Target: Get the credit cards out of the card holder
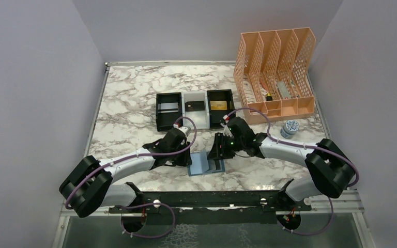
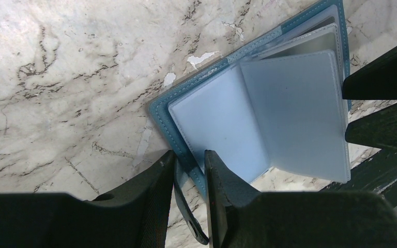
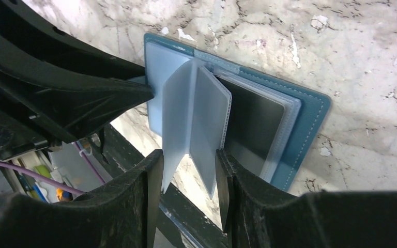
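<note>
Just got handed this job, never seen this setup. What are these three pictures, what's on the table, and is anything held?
The left arm and the right arm are robots bolted at the near edge of a marble table. The wide picture is from a fixed camera above and behind them; the other two are from each wrist, looking past that arm's own fingers. On the table: the open blue card holder, a black-and-white tray with a silvery card, a black card and a gold card in it, a peach file rack and a round tin. The left hand pinches the card holder's edge. The right hand has its fingers either side of clear sleeves standing up from it; whether it squeezes them I cannot tell. A dark card sits in a pocket beside them.
</note>
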You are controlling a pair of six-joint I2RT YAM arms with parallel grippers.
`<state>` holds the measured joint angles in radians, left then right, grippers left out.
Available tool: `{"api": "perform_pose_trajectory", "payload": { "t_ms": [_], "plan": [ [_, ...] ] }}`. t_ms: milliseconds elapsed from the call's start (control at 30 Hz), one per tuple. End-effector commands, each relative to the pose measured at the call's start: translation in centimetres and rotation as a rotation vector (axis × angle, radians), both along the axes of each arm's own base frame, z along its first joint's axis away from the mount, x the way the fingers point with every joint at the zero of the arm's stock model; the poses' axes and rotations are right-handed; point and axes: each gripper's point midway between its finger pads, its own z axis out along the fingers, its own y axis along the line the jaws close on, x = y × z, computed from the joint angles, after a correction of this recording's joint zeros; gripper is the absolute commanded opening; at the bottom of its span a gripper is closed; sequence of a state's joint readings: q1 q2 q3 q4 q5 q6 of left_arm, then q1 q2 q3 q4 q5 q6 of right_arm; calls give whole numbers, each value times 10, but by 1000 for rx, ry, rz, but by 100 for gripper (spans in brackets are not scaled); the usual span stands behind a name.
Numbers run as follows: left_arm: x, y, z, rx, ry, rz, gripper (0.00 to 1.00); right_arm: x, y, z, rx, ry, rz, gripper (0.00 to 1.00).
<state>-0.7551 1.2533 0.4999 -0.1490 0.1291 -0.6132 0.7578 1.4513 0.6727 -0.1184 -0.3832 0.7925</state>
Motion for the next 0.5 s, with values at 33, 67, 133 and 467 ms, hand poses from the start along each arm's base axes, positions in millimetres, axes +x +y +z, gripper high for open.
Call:
{"api": "perform_pose_trajectory", "payload": {
  "t_ms": [33,67,133,467],
  "plan": [
    [4,-13,14,-50,-26,-30,30,6,15,25,87,-39,15,42],
    [4,-13,14,-49,-26,-31,30,6,14,23,81,-36,10,42],
    [4,-13,14,-51,-27,-30,30,7,10,19,52,-27,-10,42],
    [10,-1,22,-37,-71,44,43,8,6,14,29,-20,-34,42]
  ]
}}
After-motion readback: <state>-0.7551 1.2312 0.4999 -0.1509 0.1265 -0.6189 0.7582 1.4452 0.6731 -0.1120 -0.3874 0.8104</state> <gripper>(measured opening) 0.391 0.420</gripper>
